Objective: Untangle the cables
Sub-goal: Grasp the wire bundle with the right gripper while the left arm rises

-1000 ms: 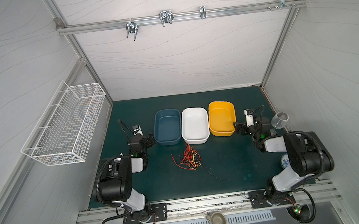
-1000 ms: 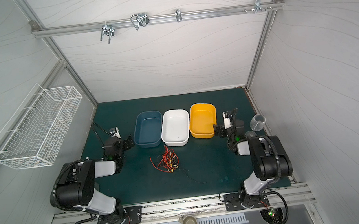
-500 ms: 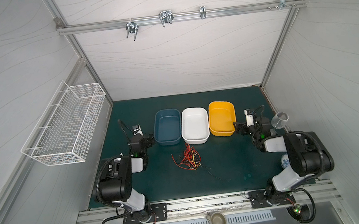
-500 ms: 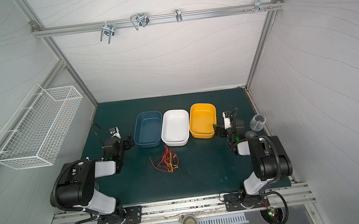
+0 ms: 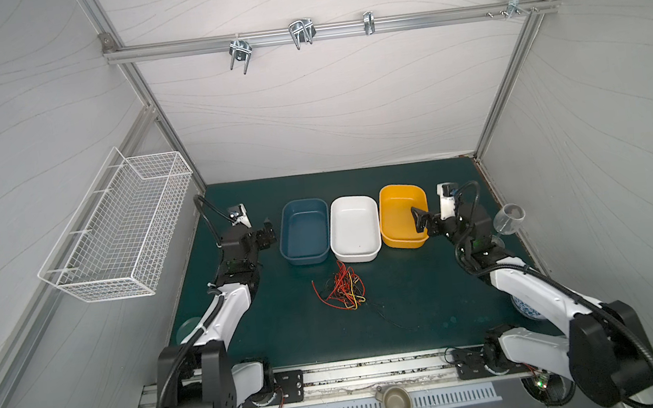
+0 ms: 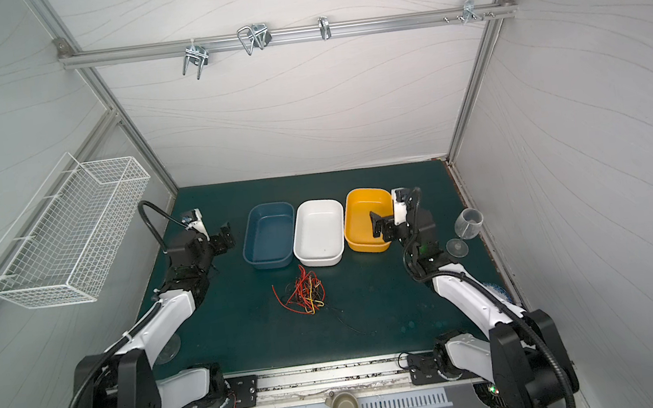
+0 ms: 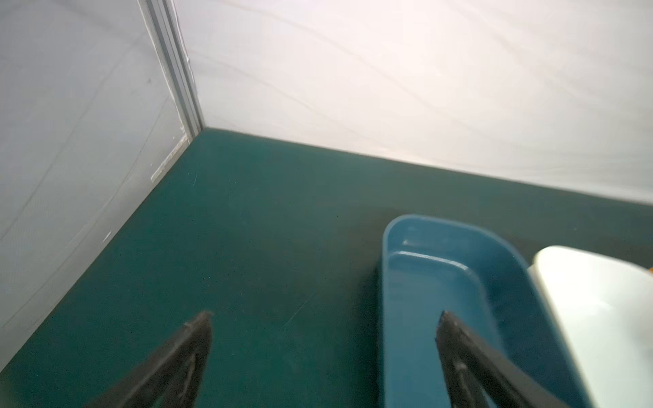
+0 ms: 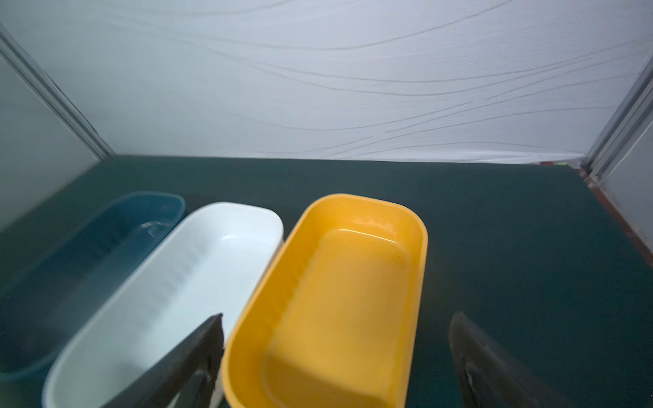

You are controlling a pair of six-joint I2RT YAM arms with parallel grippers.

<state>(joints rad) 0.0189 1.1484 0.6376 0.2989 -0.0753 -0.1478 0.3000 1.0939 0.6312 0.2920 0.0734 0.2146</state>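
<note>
Only my arms have moved in the last second. The tangle of thin red, black and yellow cables [image 5: 342, 289] lies mid-mat, just before the white plastic tub [image 5: 354, 227]. My left gripper [image 5: 269, 235] and right gripper [image 5: 421, 223] gape wide, empty. Bare dark green mat [image 5: 430, 285] rings the tangle. Only the top views show me the cables.

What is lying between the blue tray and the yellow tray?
The white tray lies between the blue tray and the yellow tray, as both top views show.

The cables [image 5: 341, 291] lie on the mat [image 5: 411, 300] before three bins [image 5: 354, 227].
</note>
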